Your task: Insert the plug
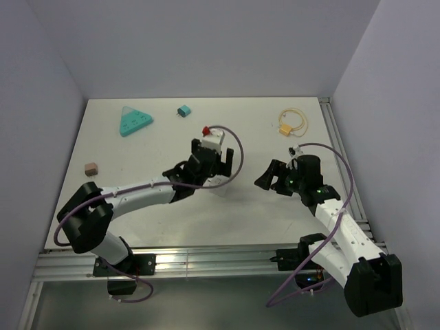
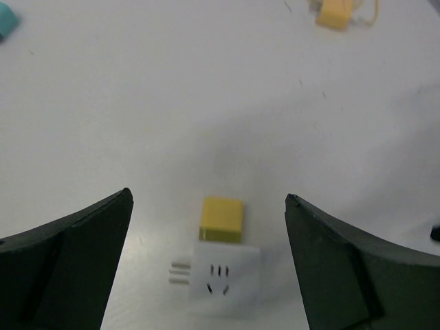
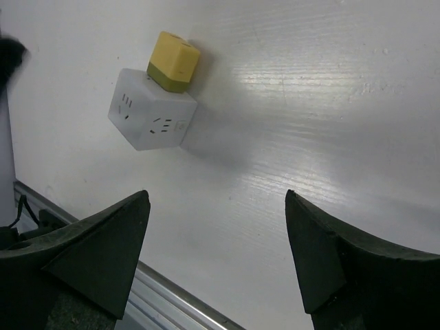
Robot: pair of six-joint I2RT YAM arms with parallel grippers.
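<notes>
A white socket cube (image 2: 223,278) lies on the table between my left gripper's (image 2: 207,198) wide-open fingers, and neither finger touches it. A yellow plug (image 2: 221,218) sits flush against the cube's far face. Three white prongs (image 2: 179,272) stick out of the cube's left side. In the right wrist view the same cube (image 3: 151,117) carries the yellow plug (image 3: 174,60) on its upper face, well ahead of my right gripper (image 3: 216,196), which is open and empty. From above, the left gripper (image 1: 214,170) hangs mid-table and the right gripper (image 1: 271,180) is to its right.
A teal triangular piece (image 1: 134,122) and a small teal plug (image 1: 183,111) lie at the back. A pink block (image 1: 90,168) sits at the left. A yellow plug with a looped cord (image 1: 287,124) is at the back right. A metal rail (image 3: 172,295) runs along the near edge.
</notes>
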